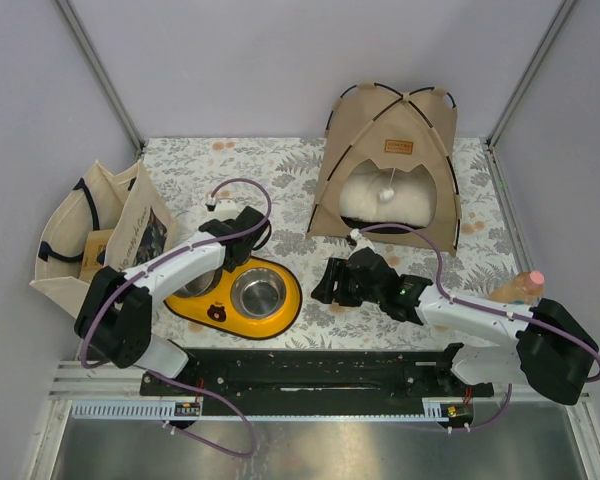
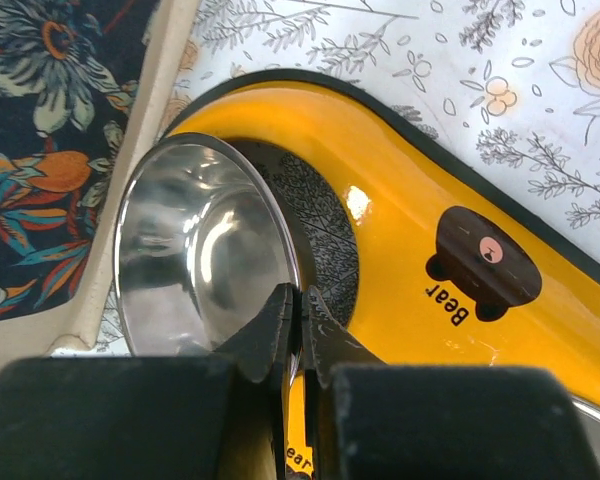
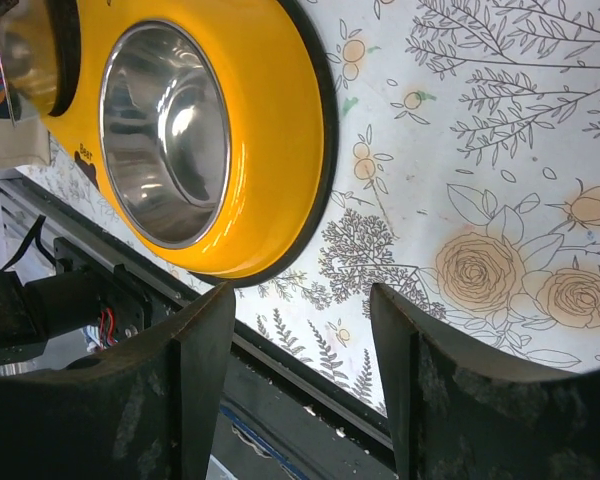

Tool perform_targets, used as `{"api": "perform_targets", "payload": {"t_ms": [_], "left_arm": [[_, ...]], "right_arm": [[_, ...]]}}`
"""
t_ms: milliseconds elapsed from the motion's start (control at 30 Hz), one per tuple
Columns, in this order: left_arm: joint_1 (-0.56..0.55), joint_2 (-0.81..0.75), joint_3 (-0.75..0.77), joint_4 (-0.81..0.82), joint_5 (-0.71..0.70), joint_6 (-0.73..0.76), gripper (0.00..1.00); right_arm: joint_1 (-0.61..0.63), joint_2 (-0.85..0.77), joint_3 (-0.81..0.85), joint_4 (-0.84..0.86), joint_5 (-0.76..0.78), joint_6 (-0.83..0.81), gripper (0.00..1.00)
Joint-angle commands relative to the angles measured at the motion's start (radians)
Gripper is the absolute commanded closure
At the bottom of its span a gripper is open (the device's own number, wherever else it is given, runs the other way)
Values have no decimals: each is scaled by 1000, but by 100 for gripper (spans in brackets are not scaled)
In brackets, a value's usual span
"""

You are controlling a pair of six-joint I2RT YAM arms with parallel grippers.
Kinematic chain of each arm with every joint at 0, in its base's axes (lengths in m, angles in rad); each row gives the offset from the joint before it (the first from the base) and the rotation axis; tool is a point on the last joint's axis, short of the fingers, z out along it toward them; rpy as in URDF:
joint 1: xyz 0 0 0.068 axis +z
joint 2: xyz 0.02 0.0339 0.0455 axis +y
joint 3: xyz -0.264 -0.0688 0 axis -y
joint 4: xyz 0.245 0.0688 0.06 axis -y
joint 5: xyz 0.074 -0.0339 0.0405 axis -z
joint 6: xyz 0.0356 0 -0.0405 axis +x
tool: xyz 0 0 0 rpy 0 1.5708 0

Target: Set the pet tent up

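Pet tent (image 1: 420, 120) sits at the far-right of the table (image 1: 280, 165), upright, poles crossed at the peak, door facing your arm bases. White cushion (image 1: 370, 205) shows inside, w/ the pompom (image 1: 388, 193) hanging in the doorway. From here it looks already stood up, so my guess is little is left beyond checking it or squaring it.

R gripper (image 3: 300, 295) is the nearer one. Jaws are spread wide w/ nothing between them, hovering low over the printed cloth, just in front of the tent's door edge. The tent lies beyond it and a bit to its right, but the wrist cam looks back toward the yellow feeder (image 3: 270, 130), so the jaws point away from the tent. You'd need to swing that wrist round before any reach.

L gripper (image 2: 300, 300) is well apart from the tent, across the feeder. Its jaws are pinched nearly together on the rim of the steel bowl (image 2: 195, 250), which is held tilted out of its well, next to the tote bag (image 1: 130, 230). That arm is busy and badly placed, so use R for the tent.

Tent has no strong long axis. Go by the door side and the front pole feet.
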Motion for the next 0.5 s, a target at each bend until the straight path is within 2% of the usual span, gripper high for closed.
{"api": "perform_targets", "payload": {"t_ms": [0,200,267,333,467], "left_arm": [[6,20,-25,42,38,-3,100],[11,57,-25,55,55,-3,84],[9,65,-20,55,59,0,75],[9,68,-16,55,64,3,59],[9,54,-6,49,76,9,49]], "right_arm": [[8,-27,-7,24,33,-4,35],[8,-38,-12,21,33,-4,35],[8,-41,-12,16,34,-2,35],[8,-46,-12,13,34,-2,35],[8,-61,-16,4,40,-2,35]]}}
